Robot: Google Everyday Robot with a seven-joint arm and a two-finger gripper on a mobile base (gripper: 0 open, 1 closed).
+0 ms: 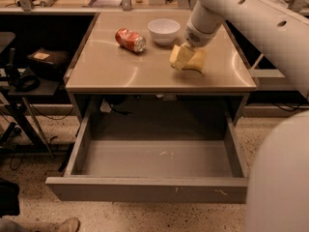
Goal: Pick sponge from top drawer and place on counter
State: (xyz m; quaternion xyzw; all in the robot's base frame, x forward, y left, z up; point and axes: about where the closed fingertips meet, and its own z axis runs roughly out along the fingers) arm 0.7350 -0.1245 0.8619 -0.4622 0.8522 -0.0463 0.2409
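My gripper [186,60] hangs from the white arm over the right half of the counter [120,69], low above the surface. It is shut on the sponge [198,65], a small yellow piece with a curved lower edge, held just above the tabletop. The top drawer [145,190] stands pulled fully open below the counter's front edge. Its flat grey floor is bare, and the gripper is well behind and above it.
A red soda can [130,39] lies on its side at the counter's back left. A white bowl [163,30] stands at the back middle, just left of the arm. A dark stand with gear [34,66] is to the left. My white body fills the lower right.
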